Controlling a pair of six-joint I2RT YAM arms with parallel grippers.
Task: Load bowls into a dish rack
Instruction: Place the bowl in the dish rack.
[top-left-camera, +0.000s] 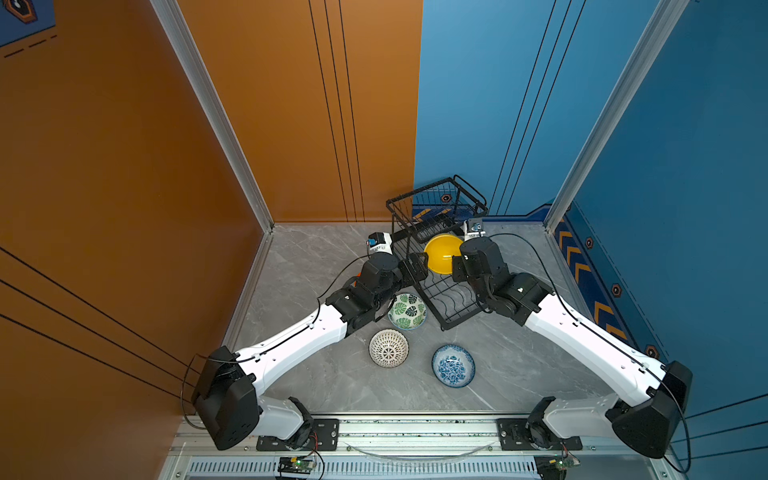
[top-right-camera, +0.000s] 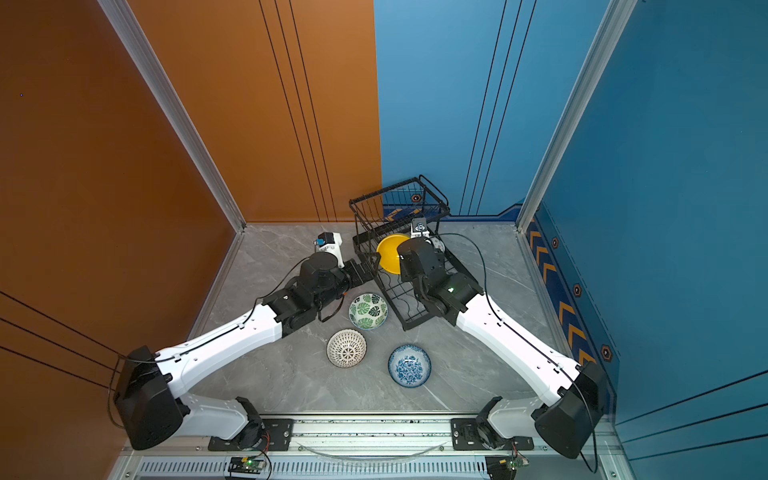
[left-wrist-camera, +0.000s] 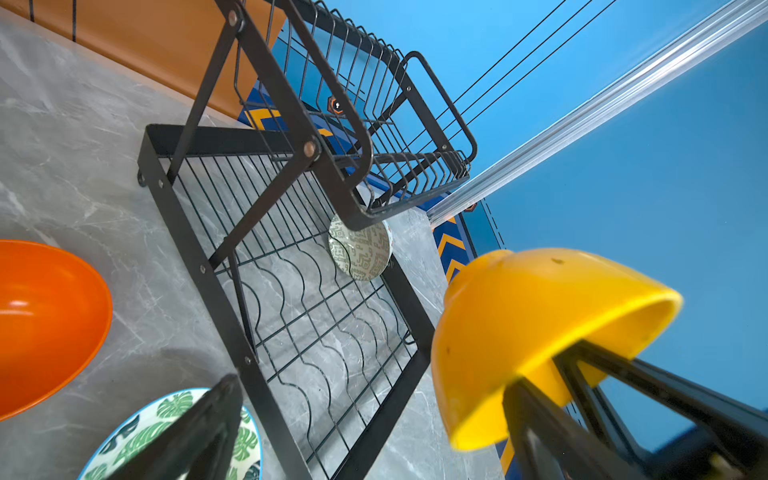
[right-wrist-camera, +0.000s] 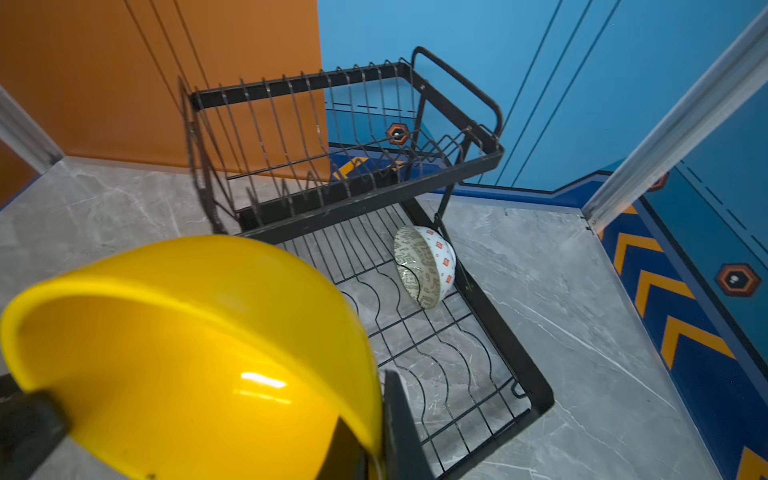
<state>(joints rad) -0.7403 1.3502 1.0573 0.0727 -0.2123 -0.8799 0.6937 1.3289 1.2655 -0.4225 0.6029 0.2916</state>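
The yellow bowl (top-left-camera: 442, 253) (top-right-camera: 390, 257) hangs tilted over the dish rack (top-left-camera: 461, 318) (top-right-camera: 419, 320). My right gripper (right-wrist-camera: 365, 407) is shut on the bowl's rim (right-wrist-camera: 187, 332), one finger inside and one outside. My left gripper (left-wrist-camera: 374, 380) stands wide open at the rack's left side, with one finger next to the yellow bowl (left-wrist-camera: 519, 324). A pale grey-green patterned bowl (right-wrist-camera: 424, 266) (left-wrist-camera: 359, 253) stands on edge in the rack's base under the raised wire basket (top-left-camera: 436, 203). On the table lie the leaf bowl (top-left-camera: 407, 311), the lattice bowl (top-left-camera: 388, 348) and the blue floral bowl (top-left-camera: 453, 365).
An orange bowl (left-wrist-camera: 45, 324) sits on the table beside the rack's left edge, mostly hidden under my left arm in both top views. Orange and blue walls close in behind the rack. Both arms reach over the table from the front rail.
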